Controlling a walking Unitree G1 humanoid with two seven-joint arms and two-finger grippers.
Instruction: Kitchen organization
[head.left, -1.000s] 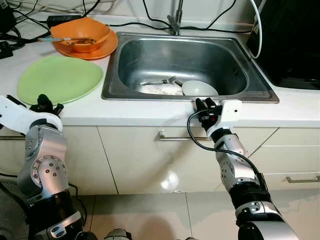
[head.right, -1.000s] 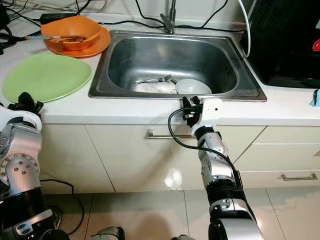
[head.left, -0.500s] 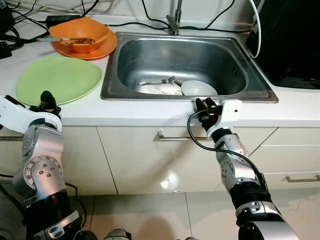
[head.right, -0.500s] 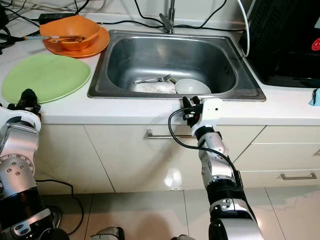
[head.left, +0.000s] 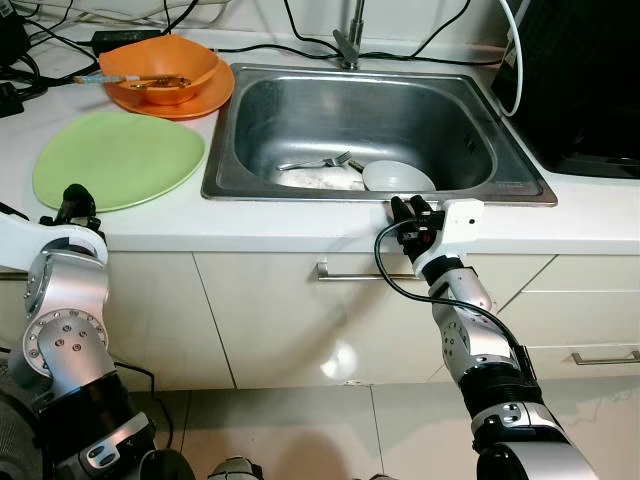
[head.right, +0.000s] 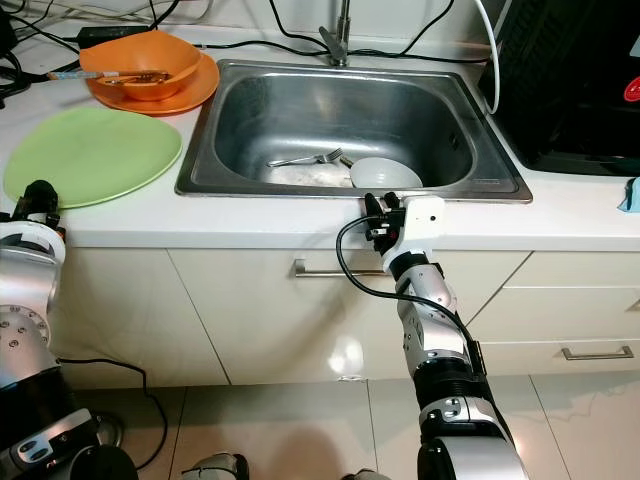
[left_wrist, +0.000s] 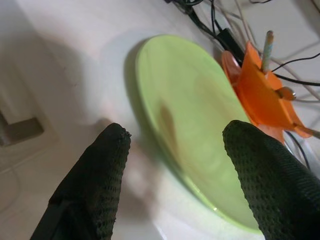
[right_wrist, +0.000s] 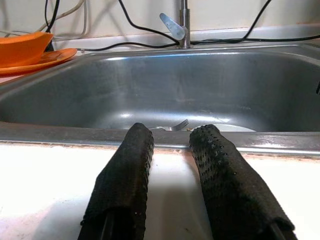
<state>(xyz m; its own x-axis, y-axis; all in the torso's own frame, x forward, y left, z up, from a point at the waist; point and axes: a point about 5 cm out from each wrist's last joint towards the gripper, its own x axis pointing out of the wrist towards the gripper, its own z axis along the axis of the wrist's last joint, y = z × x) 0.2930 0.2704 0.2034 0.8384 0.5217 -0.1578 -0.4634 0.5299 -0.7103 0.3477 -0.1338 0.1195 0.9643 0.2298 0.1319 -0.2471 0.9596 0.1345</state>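
A big green plate (head.left: 120, 155) lies flat on the white counter, left of the sink. My left gripper (head.left: 75, 200) rests at the counter's front edge, just off the plate's near left rim; in the left wrist view the gripper (left_wrist: 175, 135) is open, with the green plate (left_wrist: 190, 120) beyond its fingers. My right gripper (head.left: 405, 212) lies on the counter strip in front of the sink (head.left: 400, 110), fingers (right_wrist: 130, 165) slightly apart and holding nothing. In the sink sit a white bowl (head.left: 398, 177), a fork (head.left: 320, 162) and a white plate (head.left: 320, 181).
An orange bowl (head.left: 160, 68) holding utensils stands on an orange plate (head.left: 212, 98) at the back left, with cables behind it. The faucet (head.left: 350, 40) rises behind the sink. A black appliance (head.left: 580, 80) fills the right counter. Cabinet drawers with a handle (head.left: 340, 272) are below.
My left arm has drawn to the left, and its gripper now sits nearer the plate's left front rim. The right arm has not moved.
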